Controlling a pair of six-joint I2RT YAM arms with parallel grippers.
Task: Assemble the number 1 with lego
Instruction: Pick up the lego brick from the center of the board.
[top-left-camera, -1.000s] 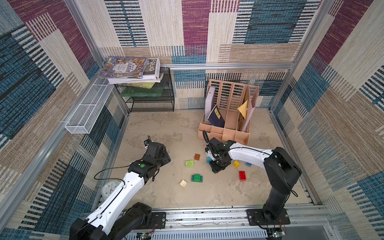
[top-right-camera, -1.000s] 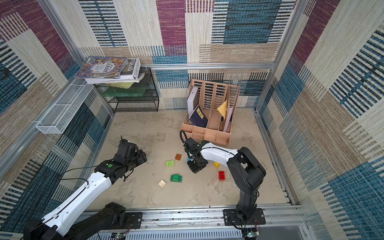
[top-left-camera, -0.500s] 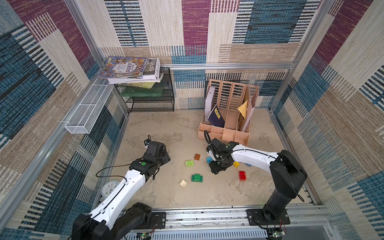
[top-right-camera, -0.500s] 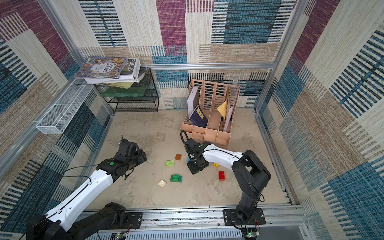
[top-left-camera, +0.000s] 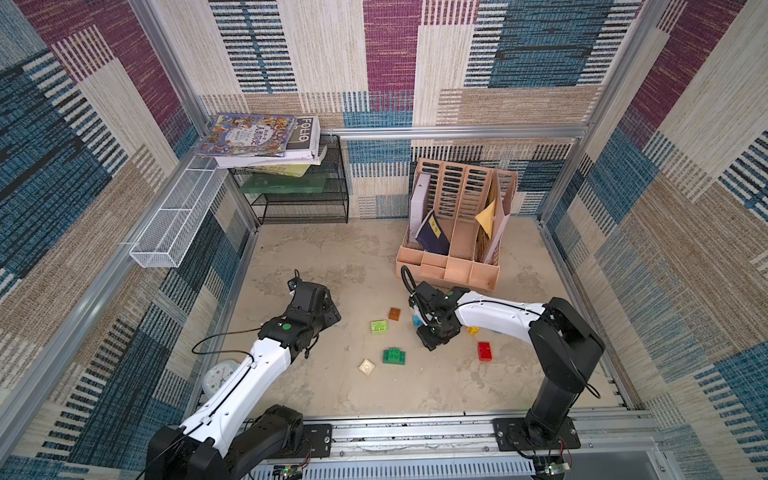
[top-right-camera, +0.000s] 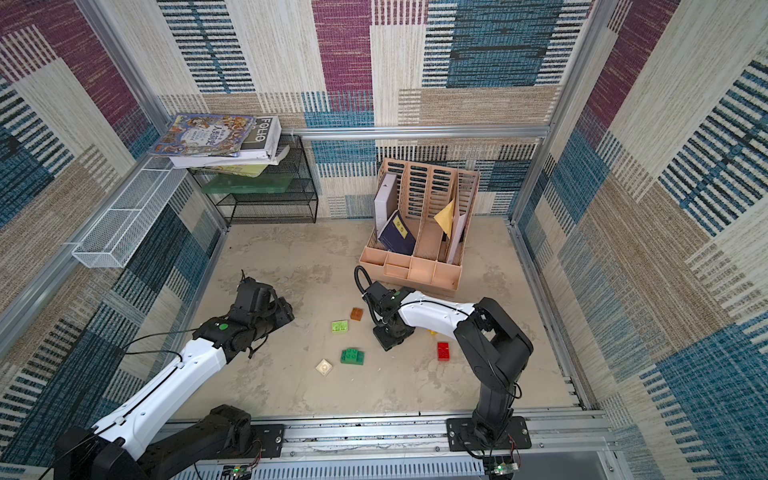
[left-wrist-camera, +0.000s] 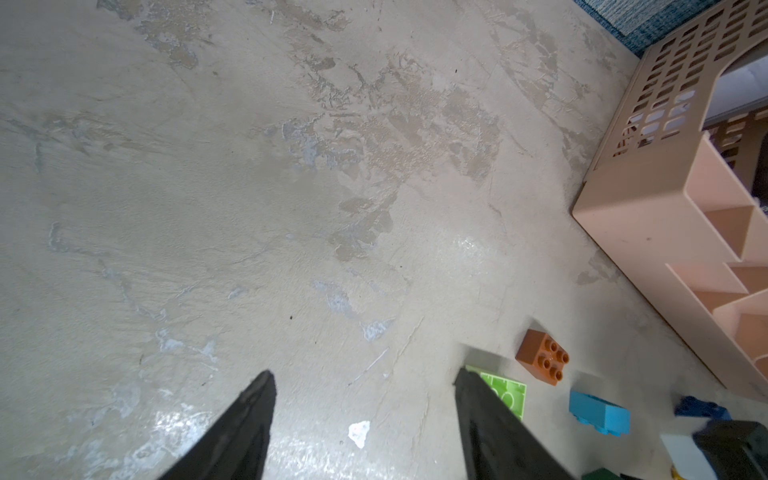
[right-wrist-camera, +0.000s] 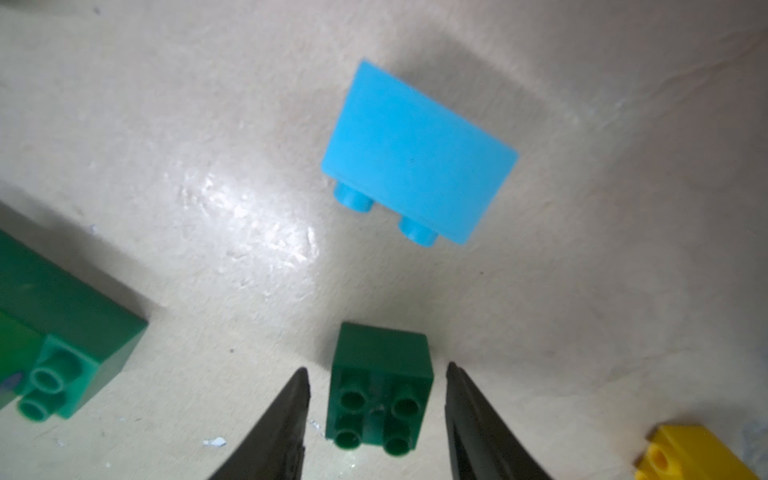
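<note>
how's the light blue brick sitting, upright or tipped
Tipped: the light blue brick has studs pointing sideways, a plain face upward.

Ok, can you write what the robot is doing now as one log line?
right gripper: open, astride small dark green brick, gaps both sides | left gripper: open, empty, over tabletop

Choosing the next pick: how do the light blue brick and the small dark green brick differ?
The light blue brick lies on its side, studs sideways; the small dark green brick sits studs up. The green one is between the right gripper's open fingers; the blue lies beyond them. Both rest on the floor.
</note>
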